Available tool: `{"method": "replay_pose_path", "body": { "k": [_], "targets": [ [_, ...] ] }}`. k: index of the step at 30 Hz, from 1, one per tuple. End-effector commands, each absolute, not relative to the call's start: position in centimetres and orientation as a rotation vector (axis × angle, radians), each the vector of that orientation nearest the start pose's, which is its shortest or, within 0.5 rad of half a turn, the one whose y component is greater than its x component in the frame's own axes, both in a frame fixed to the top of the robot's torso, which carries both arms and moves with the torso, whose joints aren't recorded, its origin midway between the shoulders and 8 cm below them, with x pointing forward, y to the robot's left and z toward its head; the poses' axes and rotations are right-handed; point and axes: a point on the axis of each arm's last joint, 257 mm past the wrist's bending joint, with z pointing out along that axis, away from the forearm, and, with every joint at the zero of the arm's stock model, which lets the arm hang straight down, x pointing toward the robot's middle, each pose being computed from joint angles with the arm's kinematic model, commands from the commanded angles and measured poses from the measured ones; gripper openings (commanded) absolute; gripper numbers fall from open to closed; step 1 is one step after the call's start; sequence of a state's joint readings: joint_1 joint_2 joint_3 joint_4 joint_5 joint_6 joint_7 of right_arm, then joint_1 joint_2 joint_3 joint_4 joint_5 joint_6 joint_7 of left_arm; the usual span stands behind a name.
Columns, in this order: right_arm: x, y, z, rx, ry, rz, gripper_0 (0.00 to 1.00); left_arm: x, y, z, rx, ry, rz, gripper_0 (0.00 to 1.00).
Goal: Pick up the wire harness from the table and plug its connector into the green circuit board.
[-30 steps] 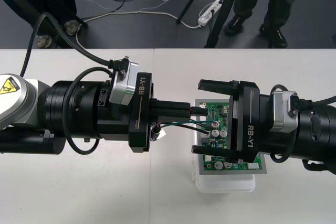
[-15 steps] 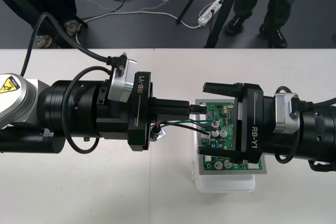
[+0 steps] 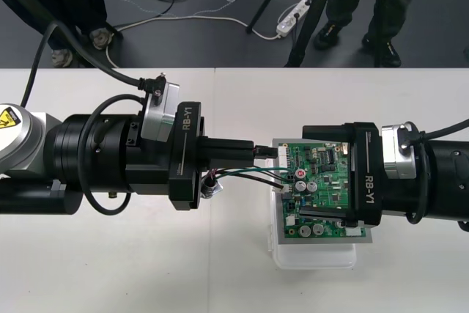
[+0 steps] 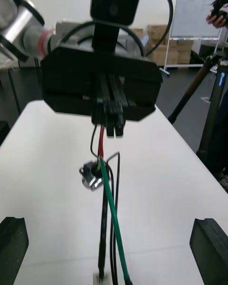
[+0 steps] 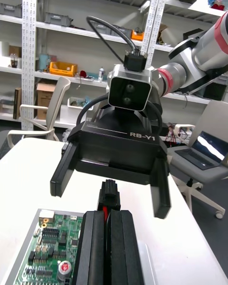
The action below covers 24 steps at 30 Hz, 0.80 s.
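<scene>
1. Green and black harness wires (image 3: 249, 174) trail from under the left gripper (image 3: 253, 153) in the air high above the left edge of the green circuit board (image 3: 330, 188). If you push on, they could snag on the upright components (image 3: 314, 183) there and drag the plug askew.
2. Your left gripper is clenched on the black plug (image 5: 108, 194), which hangs at the board's far left corner. As far as I can judge, it isn't seated. Held only at its tail, it may twist on contact.
3. Your right gripper (image 3: 305, 175) is spread wide over the board, reaching in from its right edge and grasping nothing. The two heads are near enough to collide.
4. The plug points toward the right edge of the table (image 3: 242, 269), its long axis parallel to the far edge. The metal socket (image 3: 210, 185) dangles behind it, under the left gripper.
</scene>
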State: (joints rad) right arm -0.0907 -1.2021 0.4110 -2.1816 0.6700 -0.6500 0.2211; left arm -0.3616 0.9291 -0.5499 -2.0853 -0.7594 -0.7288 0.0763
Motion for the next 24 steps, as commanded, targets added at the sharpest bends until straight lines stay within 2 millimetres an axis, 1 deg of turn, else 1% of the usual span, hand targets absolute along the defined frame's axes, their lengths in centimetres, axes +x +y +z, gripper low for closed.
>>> {"method": "replay_pose_path", "body": {
  "k": [1,3,6,7,12,18,20,24],
  "targets": [
    [29.9,-8.6,-9.7,-1.405,1.243,0.727,1.0,29.7,0.4,-6.0,1.294,1.096,-1.025,0.0],
    [30.0,-9.1,-10.5,-1.429,1.266,0.702,1.0,29.8,0.7,-6.2,1.295,1.104,-1.021,0.0],
    [30.2,-10.8,-11.9,-1.491,1.319,0.648,1.0,29.9,1.3,-6.7,1.296,1.115,-1.005,0.0],
    [30.1,-11.1,-12.0,-1.499,1.327,0.644,1.0,30.0,1.4,-6.7,1.297,1.115,-1.001,0.0],
    [29.6,-13.9,-14.1,-1.608,1.43,0.591,1.0,30.3,2.2,-7.1,1.3,1.125,-0.975,0.0],
    [29.5,-16.7,-15.9,-1.703,1.544,0.522,1.0,30.5,3.1,-7.8,1.302,1.146,-0.955,0.0],
    [29.8,-17.6,-16.4,-1.725,1.577,0.482,1.0,30.5,3.4,-8.0,1.298,1.155,-0.953,0.0],
    [30.2,-19.5,-18.0,-1.77,1.66,0.384,1.0,30.5,4.2,-8.5,1.299,1.168,-0.943,0.0]
  ]
}}
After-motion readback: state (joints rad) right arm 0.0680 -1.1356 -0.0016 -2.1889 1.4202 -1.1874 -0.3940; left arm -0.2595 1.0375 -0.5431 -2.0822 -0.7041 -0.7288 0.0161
